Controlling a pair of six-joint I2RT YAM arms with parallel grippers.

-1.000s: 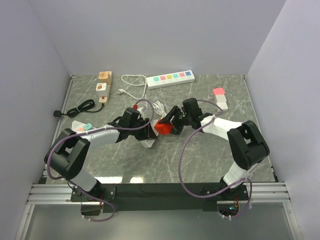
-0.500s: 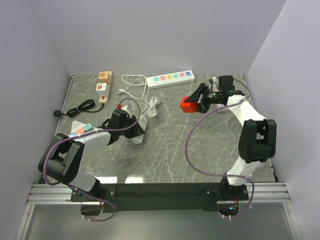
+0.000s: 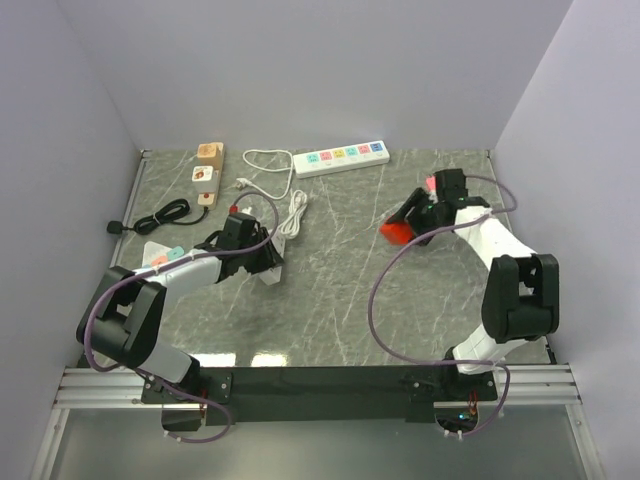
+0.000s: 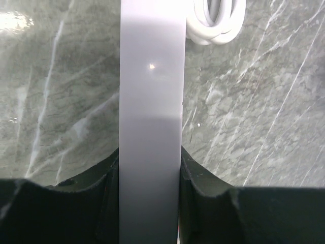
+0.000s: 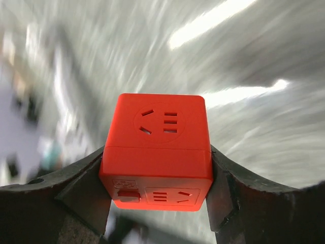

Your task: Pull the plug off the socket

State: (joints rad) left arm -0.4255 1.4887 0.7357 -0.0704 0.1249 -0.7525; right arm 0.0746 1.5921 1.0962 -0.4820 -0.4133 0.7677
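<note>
My right gripper [image 3: 402, 226] [image 5: 157, 152] is shut on a red cube socket [image 3: 392, 232] [image 5: 156, 152], held above the table's right side; the outlets that show on it are empty. My left gripper [image 3: 262, 266] [image 4: 150, 157] is shut on a flat white bar [image 4: 151, 96] left of centre. A coiled white cord [image 3: 293, 215] [image 4: 216, 20] lies just beyond the bar's far end. A small black plug [image 3: 118, 228] on a thin black cord [image 3: 165, 213] lies at the far left edge, away from both grippers and in no socket.
A long white power strip [image 3: 342, 158] with coloured outlets lies at the back, its white cord [image 3: 262, 165] beside it. Two wooden socket blocks [image 3: 208, 172] sit at the back left. A pink-and-white piece [image 3: 441, 196] is behind the right gripper. A white piece with coloured buttons [image 3: 163, 255] lies by the left arm.
The red cube and the white bar were together at the table's centre and are now apart. My right gripper carried the cube to the right. My left gripper drew the bar and its cord leftward.
</note>
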